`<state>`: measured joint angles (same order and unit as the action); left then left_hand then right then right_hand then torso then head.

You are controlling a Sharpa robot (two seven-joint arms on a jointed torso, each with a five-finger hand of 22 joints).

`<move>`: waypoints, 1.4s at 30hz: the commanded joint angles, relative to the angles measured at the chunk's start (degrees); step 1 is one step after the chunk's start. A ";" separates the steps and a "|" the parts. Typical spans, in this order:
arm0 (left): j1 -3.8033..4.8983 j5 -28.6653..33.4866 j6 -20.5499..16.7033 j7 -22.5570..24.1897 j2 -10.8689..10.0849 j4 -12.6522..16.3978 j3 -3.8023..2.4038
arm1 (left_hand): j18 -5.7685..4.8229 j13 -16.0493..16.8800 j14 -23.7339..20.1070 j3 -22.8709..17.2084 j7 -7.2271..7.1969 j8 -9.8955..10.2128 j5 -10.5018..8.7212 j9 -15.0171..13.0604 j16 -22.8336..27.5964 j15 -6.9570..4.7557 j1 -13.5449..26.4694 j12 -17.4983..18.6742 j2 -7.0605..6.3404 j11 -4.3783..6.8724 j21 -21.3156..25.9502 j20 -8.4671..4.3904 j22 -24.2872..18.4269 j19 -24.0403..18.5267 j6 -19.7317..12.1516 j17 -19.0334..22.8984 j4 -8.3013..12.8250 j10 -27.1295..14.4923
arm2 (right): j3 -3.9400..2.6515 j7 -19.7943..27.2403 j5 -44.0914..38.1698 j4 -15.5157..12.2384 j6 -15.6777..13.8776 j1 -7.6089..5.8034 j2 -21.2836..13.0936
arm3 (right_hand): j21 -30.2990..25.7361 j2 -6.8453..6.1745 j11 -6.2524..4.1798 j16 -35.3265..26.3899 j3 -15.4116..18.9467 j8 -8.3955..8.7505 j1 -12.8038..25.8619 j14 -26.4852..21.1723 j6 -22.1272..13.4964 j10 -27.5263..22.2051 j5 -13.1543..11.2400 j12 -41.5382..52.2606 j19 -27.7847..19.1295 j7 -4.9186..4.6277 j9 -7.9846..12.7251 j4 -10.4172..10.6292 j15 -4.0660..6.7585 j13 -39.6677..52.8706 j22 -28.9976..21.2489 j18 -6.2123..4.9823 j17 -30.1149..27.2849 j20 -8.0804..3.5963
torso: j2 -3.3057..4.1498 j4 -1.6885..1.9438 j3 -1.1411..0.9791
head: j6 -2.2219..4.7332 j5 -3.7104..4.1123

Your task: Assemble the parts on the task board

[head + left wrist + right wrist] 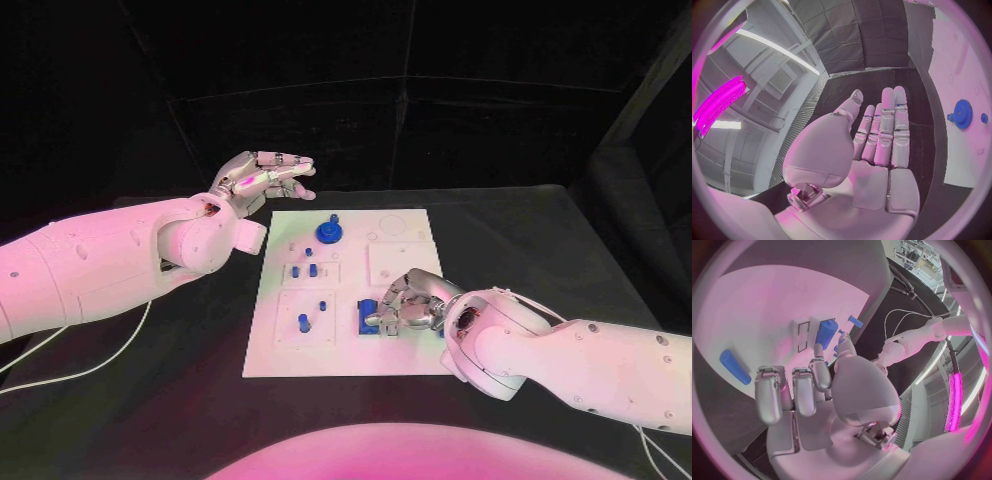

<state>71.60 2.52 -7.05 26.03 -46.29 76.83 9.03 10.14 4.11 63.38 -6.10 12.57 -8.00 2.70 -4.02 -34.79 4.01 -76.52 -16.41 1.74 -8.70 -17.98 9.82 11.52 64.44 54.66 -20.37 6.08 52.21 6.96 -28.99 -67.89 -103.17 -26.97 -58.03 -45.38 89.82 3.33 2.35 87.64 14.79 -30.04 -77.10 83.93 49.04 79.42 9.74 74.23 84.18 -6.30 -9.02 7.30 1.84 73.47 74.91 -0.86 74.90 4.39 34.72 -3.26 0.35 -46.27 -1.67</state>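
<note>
Several small blue plastic parts (302,271) already stand in the flat white rectangular task board (404,352) on the black tabletop (526,235), among them a round blue gear (330,233) near the board's far edge. The right robot hand (408,306) hovers over the board's near right part, fingers curled at a chunky blue block (369,317); whether it grips it I cannot tell. The left robot hand (261,178) hovers off the board's far left corner, fingers apart and empty, so assembly looks partway done.

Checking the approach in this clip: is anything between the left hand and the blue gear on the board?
Nothing visible blocks it. The left hand hovers off the far left corner of the task board, holding nothing, fingers straight. The blue gear stands on the board's far part, with only bare board and table between them. The right hand is at the near part.
</note>
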 commanded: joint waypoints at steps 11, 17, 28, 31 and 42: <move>0.08 0.17 0.65 0.40 0.08 -0.11 -0.05 | 0.22 0.04 -0.20 0.23 -0.18 -0.36 0.13 -0.05 0.06 0.18 -0.02 -0.20 0.52 -0.08 0.28 -0.01 -0.08 0.48 -0.15 -0.01 -0.03 -0.37 | -0.03 1.05 -3.94 -0.25 2.21 -0.08 -0.67 | 0.18 0.35 -1.14 -0.35 -0.17 -2.34 -0.39 4.94 1.85 0.37 -0.52 -0.08 5.82 0.61 -0.83 -0.96 0.76 0.21 15.09 0.86 10.20 -0.59 | 0.04 0.02 0.07 | -0.21 0.00; 0.08 0.17 0.69 0.39 0.11 -0.11 -0.04 | 0.22 0.04 -0.20 0.23 -0.18 -0.36 0.13 -0.05 0.06 0.18 -0.02 -0.20 0.52 -0.08 0.28 -0.01 -0.08 0.48 -0.15 -0.01 -0.03 -0.37 | -0.03 -0.38 -4.28 0.38 2.36 -0.08 -0.20 | 0.18 1.05 -1.48 -0.41 -0.53 -3.48 -0.41 4.92 2.27 0.49 -0.06 -0.08 5.82 1.01 -1.27 -1.21 1.04 0.30 15.09 0.86 10.13 -0.84 | 0.07 0.15 0.00 | -0.34 -0.03; 0.08 0.17 0.67 0.37 0.03 -0.11 -0.04 | 0.22 0.04 -0.20 0.23 -0.18 -0.36 0.13 -0.05 0.06 0.18 -0.02 -0.20 0.52 -0.08 0.28 -0.01 -0.08 0.48 -0.15 -0.01 -0.03 -0.37 | -0.03 -2.66 -6.23 1.24 4.04 -0.08 0.91 | 0.18 1.57 -2.46 -0.51 -1.90 -6.88 -2.65 4.91 2.75 0.59 -1.17 -0.35 5.82 2.10 -2.59 -3.70 1.90 0.34 15.09 0.86 10.05 -1.66 | 0.06 -0.02 0.05 | -0.64 -0.26; 0.08 0.17 0.66 0.36 0.02 -0.13 -0.04 | 0.22 0.04 -0.20 0.23 -0.18 -0.36 0.13 -0.05 0.06 0.18 -0.02 -0.20 0.52 -0.08 0.28 -0.01 -0.08 0.48 -0.15 -0.01 -0.03 -0.37 | -0.03 -3.57 -6.46 1.57 3.47 -0.08 0.97 | 0.18 2.32 -2.61 -0.57 -2.30 -7.44 -2.52 4.90 2.75 0.66 -1.13 -0.37 5.82 2.24 -2.78 -3.67 2.01 0.37 15.09 0.86 9.96 -1.79 | 0.02 -0.05 0.07 | -0.67 -0.21; 0.08 0.17 0.60 0.32 -0.13 -0.12 -0.04 | 0.20 0.01 -0.25 0.45 -0.15 -0.49 0.13 -0.04 0.02 0.19 -0.10 -0.54 0.66 -0.10 0.40 -0.02 -0.21 0.55 -0.19 -0.02 0.00 -0.55 | -0.03 -3.53 -5.74 2.02 1.44 -0.08 0.97 | 0.18 2.91 -2.72 -0.69 -2.19 -8.53 -0.75 4.87 2.11 0.68 -0.70 -0.60 5.82 2.36 -3.11 -2.89 2.17 0.28 15.09 0.86 9.82 -2.01 | 0.04 0.01 -0.01 | -0.72 -0.23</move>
<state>71.60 2.52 -6.98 25.98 -46.39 76.66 9.04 10.14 4.11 63.38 -6.10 12.57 -8.28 2.70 -4.02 -34.79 4.01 -76.52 -16.76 1.74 -8.91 -17.77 9.82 11.36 64.44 54.66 -20.37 6.08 52.00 6.93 -32.53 -73.87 -100.97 -24.22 -58.08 -44.33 89.82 6.41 1.00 87.32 12.55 -38.39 -78.52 83.85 51.32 79.12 8.72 73.98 84.17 -4.06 -12.08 4.01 3.60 73.88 74.91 -0.86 74.93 2.76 34.77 -3.23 0.36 -47.03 -1.80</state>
